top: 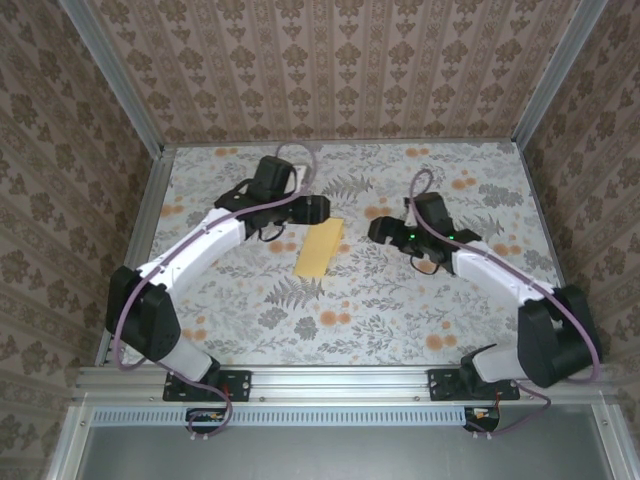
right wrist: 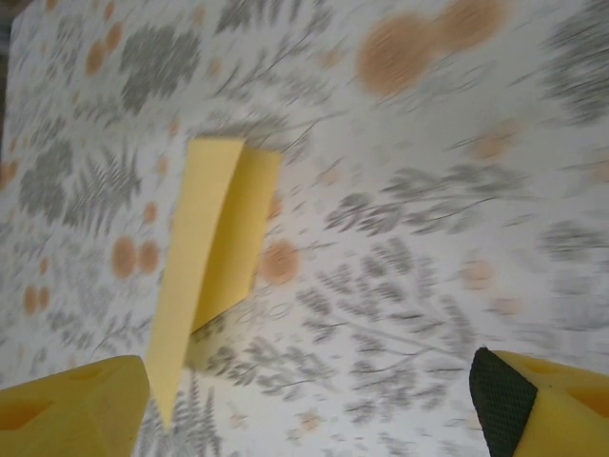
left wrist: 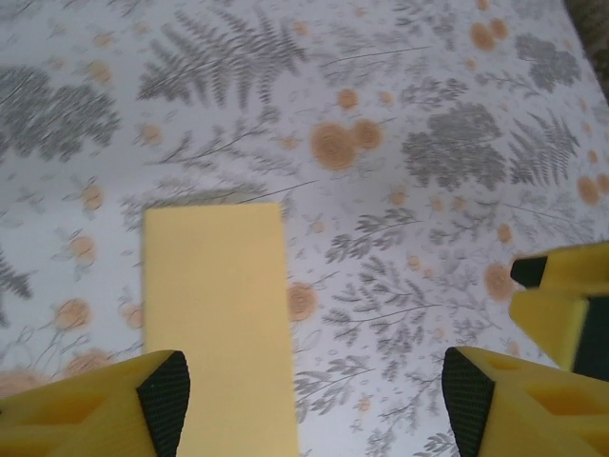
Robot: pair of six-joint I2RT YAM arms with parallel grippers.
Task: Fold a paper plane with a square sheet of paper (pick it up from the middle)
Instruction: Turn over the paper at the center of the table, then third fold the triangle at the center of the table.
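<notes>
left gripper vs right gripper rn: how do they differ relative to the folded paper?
Position: in the top view the left gripper hangs at the far end of the folded yellow paper. The right gripper stands off to its right, with floral cloth between them.
Wrist view: the left gripper's is sharp, while the right gripper's is smeared, so it may be moving.
Shared: both are open, and neither holds the paper.

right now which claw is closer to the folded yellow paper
The left claw: it hangs right at the far end of the yellow paper. The right claw stands off to that paper's right, with bare floral cloth between.
</notes>
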